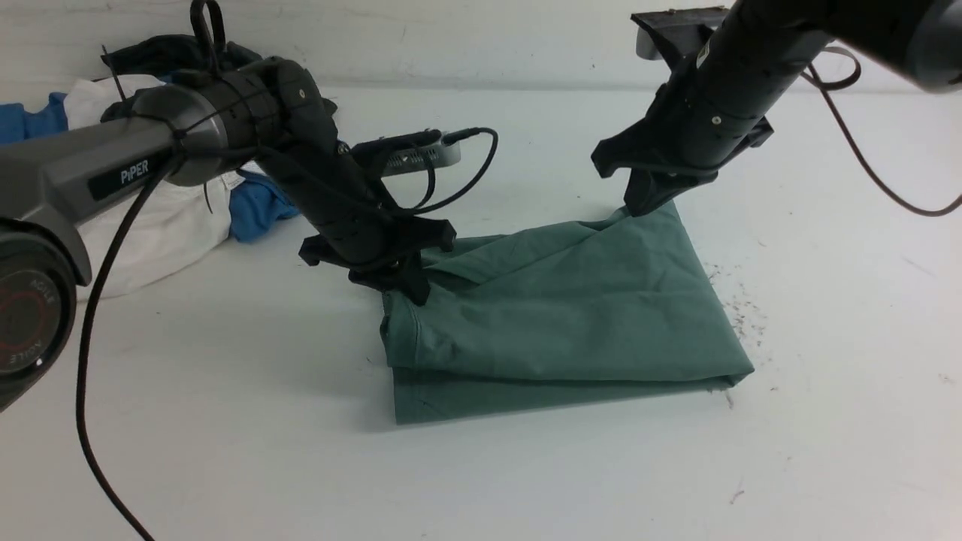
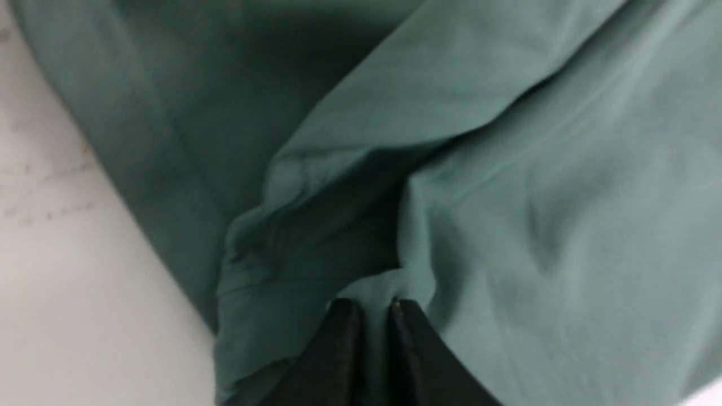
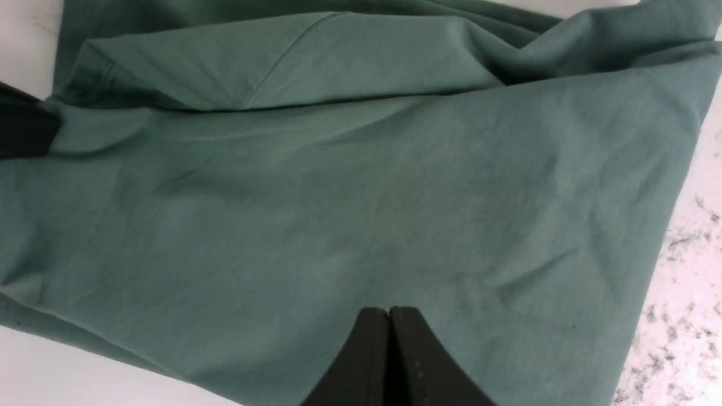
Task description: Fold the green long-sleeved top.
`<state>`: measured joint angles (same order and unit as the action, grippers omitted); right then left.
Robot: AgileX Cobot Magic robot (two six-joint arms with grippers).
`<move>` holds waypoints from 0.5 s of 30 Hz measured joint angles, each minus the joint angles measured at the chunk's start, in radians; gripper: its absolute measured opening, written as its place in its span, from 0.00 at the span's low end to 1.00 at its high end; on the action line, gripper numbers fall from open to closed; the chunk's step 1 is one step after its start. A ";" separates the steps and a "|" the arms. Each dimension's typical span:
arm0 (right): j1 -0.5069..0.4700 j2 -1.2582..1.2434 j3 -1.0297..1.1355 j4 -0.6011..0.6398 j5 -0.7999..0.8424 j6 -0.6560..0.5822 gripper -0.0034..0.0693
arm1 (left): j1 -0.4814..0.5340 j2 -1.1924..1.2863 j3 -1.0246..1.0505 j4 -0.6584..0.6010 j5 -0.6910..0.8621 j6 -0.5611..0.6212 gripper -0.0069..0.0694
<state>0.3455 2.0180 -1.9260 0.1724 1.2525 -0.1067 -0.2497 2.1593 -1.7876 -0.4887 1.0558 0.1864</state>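
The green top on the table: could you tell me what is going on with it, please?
The robot is folding the green long-sleeved top, which already lies as a layered rectangle on the white table. The left gripper appears to pinch its far left corner; the right gripper, shut, hovers above the cloth. Other clothes are piled at the left.

The left arm [image 1: 113, 169] reaches in low from the left, its wrist bent downward. The left gripper [image 1: 413, 289] is pinched almost closed on a fold of the green long-sleeved top [image 1: 571, 315]. The right arm [image 1: 744, 68] slants steeply down on the right, with the right gripper [image 1: 645, 204] fully closed and its tips well above the cloth.
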 joint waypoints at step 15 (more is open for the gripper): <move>-0.001 0.201 0.000 0.125 -0.013 -0.037 0.03 | -0.002 0.000 -0.233 -0.100 0.096 0.272 0.14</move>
<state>0.3444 2.2192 -1.9260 0.2976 1.2390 -0.1438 -0.2517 2.1593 -2.0207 -0.5886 1.1522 0.4585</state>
